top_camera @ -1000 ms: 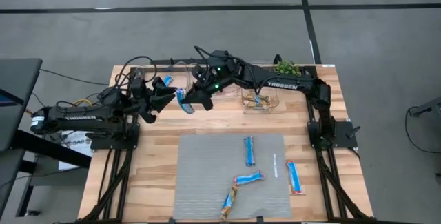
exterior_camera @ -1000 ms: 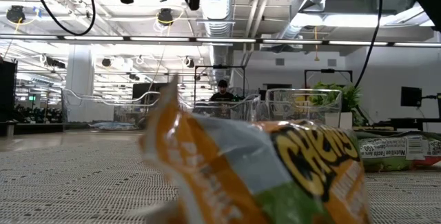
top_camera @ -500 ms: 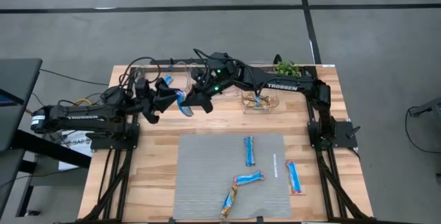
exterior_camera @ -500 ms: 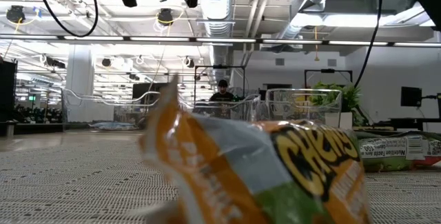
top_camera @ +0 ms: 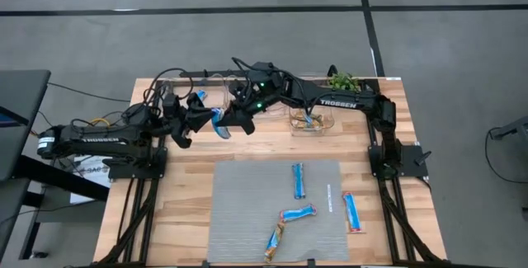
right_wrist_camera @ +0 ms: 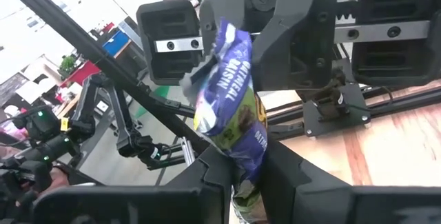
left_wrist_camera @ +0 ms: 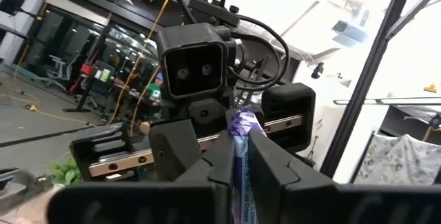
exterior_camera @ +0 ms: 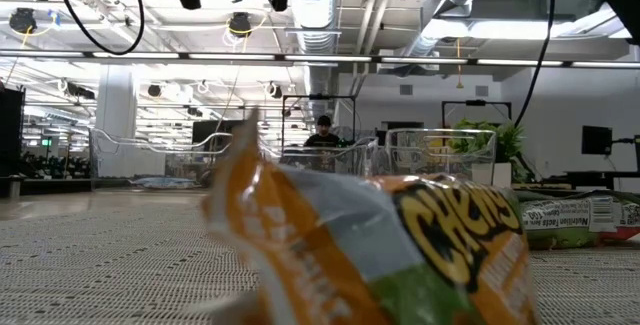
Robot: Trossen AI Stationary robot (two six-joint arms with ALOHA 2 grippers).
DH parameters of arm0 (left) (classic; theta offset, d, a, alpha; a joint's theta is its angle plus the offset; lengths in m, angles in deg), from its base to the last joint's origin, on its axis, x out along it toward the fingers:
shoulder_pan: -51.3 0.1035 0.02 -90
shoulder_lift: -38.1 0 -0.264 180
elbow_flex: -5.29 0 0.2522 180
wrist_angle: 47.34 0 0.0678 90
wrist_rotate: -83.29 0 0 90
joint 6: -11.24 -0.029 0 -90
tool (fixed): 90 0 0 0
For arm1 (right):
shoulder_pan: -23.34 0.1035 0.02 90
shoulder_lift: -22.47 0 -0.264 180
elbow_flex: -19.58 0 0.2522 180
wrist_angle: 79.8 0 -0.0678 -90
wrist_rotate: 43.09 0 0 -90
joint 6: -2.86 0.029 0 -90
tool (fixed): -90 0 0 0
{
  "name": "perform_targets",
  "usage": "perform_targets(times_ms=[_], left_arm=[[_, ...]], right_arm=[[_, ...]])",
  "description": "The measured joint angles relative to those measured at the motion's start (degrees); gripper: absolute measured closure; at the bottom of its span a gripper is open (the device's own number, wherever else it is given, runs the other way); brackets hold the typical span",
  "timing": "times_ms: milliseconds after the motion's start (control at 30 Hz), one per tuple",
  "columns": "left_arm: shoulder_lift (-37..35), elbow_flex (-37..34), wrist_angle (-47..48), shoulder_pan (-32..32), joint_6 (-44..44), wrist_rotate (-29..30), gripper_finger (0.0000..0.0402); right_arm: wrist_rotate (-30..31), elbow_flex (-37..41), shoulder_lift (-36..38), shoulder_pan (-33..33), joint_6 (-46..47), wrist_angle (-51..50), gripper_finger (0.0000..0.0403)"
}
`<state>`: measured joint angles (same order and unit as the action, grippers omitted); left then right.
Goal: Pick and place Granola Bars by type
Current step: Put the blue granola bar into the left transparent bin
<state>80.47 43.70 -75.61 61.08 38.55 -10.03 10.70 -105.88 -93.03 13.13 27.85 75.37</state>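
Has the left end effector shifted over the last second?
Yes. In the high view the left end effector has edged toward the small green potted plant, closing onto the blue wrapped granola bar that the right end effector holds.

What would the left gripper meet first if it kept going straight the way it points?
Most likely the right gripper facing it: the left gripper is shut on the same blue bar the right one holds.
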Motion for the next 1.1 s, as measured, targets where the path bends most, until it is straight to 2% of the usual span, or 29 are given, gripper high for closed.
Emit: perform_targets(times_ms=[267,433,667,800,967,1100], left_arm=[[0.01,0.00,0.17,-0.02,-1.64,2.69,0.0388],[0.00,0.00,1.76,0.00,-3.08,6.65,0.0397],[0.01,0.00,4.63,0.06,-4.21,11.19,0.0399],[0.00,0.00,7.31,0.79,-4.79,16.43,0.0399],[0.00,0.00,12.00,3.72,-8.37,24.63,0.0400],[0.00,0.00,16.92,7.47,-11.34,32.76,0.0401]], right_arm=[[0.74,0.00,0.00,-0.04,0.00,0.01,0.0356],[4.57,0.00,0.00,-0.58,-1.08,-1.56,0.0340],[6.54,0.00,0.00,-2.69,-1.48,-3.66,0.0268],[9.66,0.00,0.00,-4.23,-2.30,-6.18,0.0213],[18.71,-0.02,0.00,-5.68,-4.55,-11.98,0.0164],[25.56,-0.02,0.00,-6.22,-5.99,-17.07,0.0154]])
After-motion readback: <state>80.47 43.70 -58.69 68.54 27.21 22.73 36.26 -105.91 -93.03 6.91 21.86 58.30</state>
